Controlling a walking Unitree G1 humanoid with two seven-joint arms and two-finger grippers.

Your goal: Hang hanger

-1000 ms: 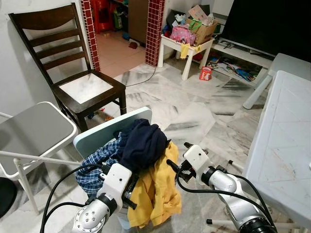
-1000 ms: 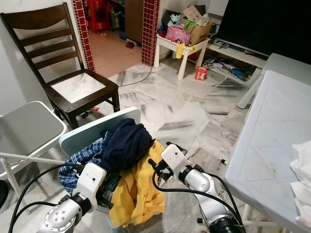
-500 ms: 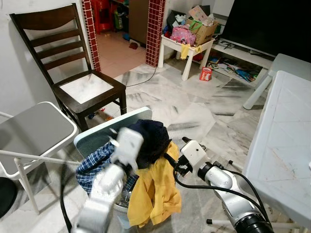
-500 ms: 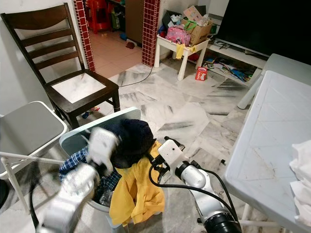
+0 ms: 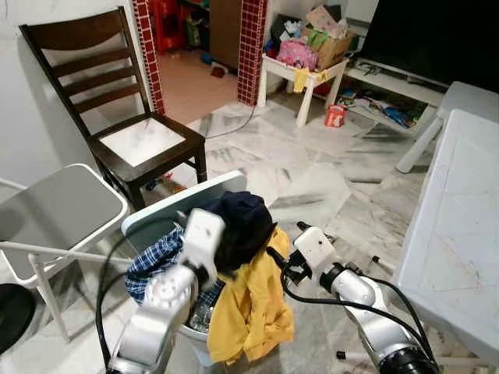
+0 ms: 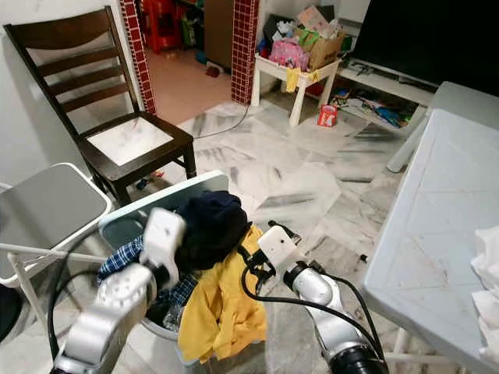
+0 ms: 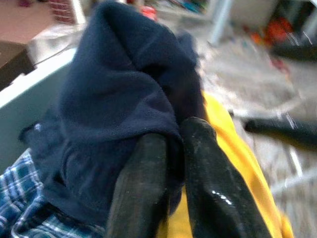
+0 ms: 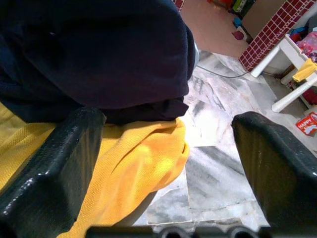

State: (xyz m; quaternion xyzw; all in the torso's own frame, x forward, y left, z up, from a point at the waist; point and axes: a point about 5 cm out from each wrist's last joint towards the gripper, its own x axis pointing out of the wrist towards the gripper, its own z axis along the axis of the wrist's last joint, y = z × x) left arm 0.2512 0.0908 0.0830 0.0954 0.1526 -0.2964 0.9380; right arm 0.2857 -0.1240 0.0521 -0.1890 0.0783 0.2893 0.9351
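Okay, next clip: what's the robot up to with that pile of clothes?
The robot stands over a laundry basket heaped with clothes. Its left claw is shut on the navy garment on top of the pile. The right claw is open beside the yellow shirt that drapes over the basket's front edge, gripping nothing. A blue plaid shirt lies under the navy one. I can't make out a hanger among the clothes.

Dark navy garment (image 5: 238, 226) heaped atop yellow shirt (image 5: 251, 312) in basket (image 5: 168, 209).
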